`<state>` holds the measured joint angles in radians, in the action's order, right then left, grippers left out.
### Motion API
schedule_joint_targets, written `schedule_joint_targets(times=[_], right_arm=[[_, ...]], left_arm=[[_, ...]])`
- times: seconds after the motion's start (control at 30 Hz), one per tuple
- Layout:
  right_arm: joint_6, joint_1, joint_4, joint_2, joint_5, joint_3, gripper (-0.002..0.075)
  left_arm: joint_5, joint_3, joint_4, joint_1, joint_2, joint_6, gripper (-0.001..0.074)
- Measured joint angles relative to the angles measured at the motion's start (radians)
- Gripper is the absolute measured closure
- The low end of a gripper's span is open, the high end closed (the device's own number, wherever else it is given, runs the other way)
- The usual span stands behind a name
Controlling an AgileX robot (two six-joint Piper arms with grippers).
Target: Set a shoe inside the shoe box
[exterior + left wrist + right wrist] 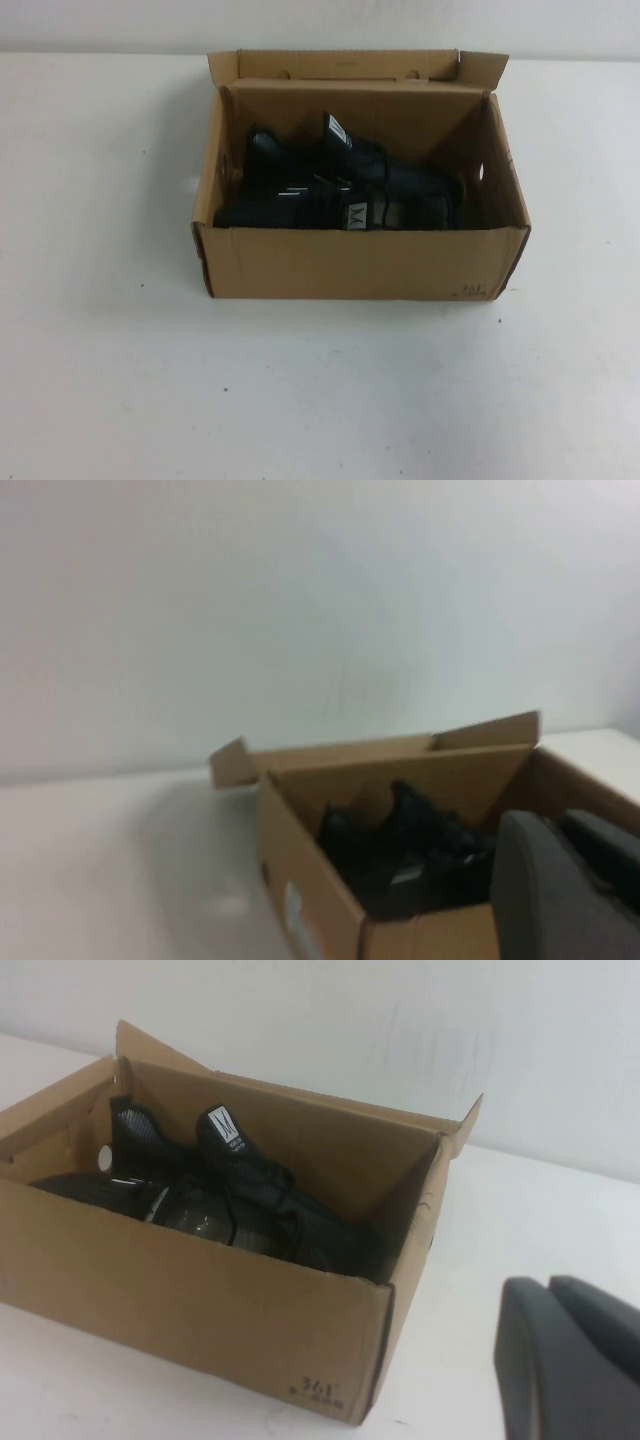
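Shoe [350,208] inside shoe box [360,265] walls

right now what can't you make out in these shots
- Lower parts of the black lace-up sneakers: high view, hidden behind the brown corrugated cardboard box's near wall.
- Left pincer: left wrist view, only a blurred dark part at the frame edge; open or shut unclear.
- Right pincer: right wrist view, likewise cut off.
- Neither pincer appears in the high view.
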<state>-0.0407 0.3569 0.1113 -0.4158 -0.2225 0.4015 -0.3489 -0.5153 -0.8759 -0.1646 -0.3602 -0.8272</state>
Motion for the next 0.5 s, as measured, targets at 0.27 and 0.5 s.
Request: schedule_joint_targets(times=[0.27,0.5], right_arm=[[0.0,0.0,0.0,0.0,0.0,0.0,0.0742],[0.0,0.0,0.0,0.0,0.0,0.0,0.0742]], left_arm=[[-0.003,0.196,0.748,0.009,0.123,0.872,0.0736],[-0.008,0.413,1.023,0.009,0.296,0.937,0.0736]])
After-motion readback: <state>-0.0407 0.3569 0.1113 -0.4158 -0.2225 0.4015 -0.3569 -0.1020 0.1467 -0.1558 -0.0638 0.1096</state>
